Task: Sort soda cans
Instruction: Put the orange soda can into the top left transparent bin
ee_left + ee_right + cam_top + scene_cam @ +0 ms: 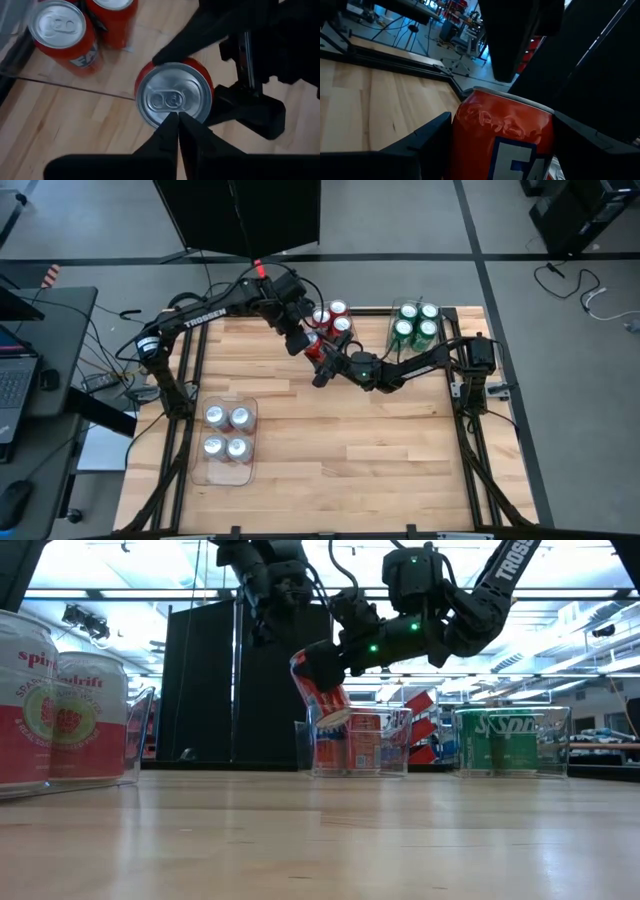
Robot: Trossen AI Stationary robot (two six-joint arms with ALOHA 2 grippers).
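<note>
A dented red soda can (172,97) hangs tilted in the air just off the red cans' clear bin (345,332), on its near left side. My right gripper (502,150) is shut on this can. My left gripper (177,119) is shut and points down with its tips over the rim of the can's silver top. Three red cans (330,315) stand in their bin. Several green cans (415,322) stand in a bin at the far right. Several silver cans (227,432) stand in a bin at the near left. My right gripper pinches the red can's side wall (470,125) between its two fingers (422,142), which lie across the can and come level from the table's right. The can is lifted clear and tilted (320,685). My left gripper: I cannot tell whether its shut tips touch the can's top (165,112).
Both arms meet at the far middle of the table, close to the red bin's near wall (350,740). The green bin (510,740) stands to its right. The wooden tabletop (350,450) between the bins and the near edge is bare. A laptop (15,380) sits off the table's left.
</note>
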